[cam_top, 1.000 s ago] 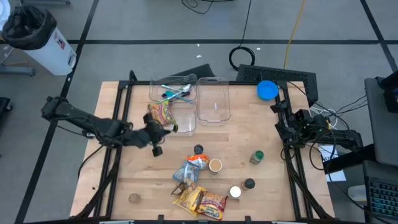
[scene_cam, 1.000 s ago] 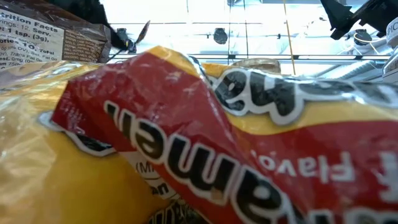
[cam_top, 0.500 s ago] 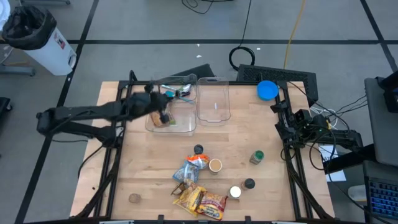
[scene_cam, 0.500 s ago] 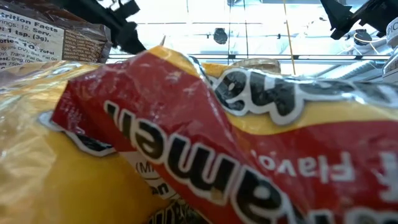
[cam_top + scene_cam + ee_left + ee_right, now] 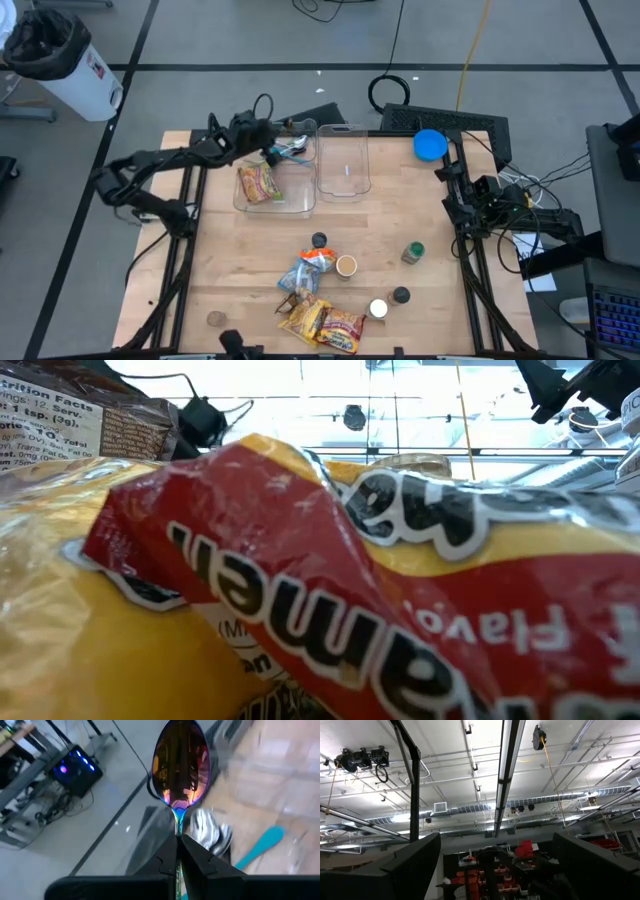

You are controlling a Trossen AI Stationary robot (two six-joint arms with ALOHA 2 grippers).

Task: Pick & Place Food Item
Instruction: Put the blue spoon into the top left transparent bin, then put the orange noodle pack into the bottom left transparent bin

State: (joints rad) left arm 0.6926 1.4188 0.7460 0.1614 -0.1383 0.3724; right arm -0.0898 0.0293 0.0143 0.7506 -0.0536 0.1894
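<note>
While pinched shut on an iridescent spoon (image 5: 181,767) above the utensil bin (image 5: 277,165), left claw (image 5: 266,133); ramen packet (image 5: 258,183) already binned; right claw (image 5: 462,205) parked at counter (image 5: 430,300) edge, fingers spread.

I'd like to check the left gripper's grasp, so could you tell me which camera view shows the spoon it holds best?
The left wrist view: the iridescent spoon fills the frame, its handle pinched in the left gripper. The high view shows only the gripper at the left clear bin, the spoon too small to make out. The low and right wrist views show none of it.
</note>
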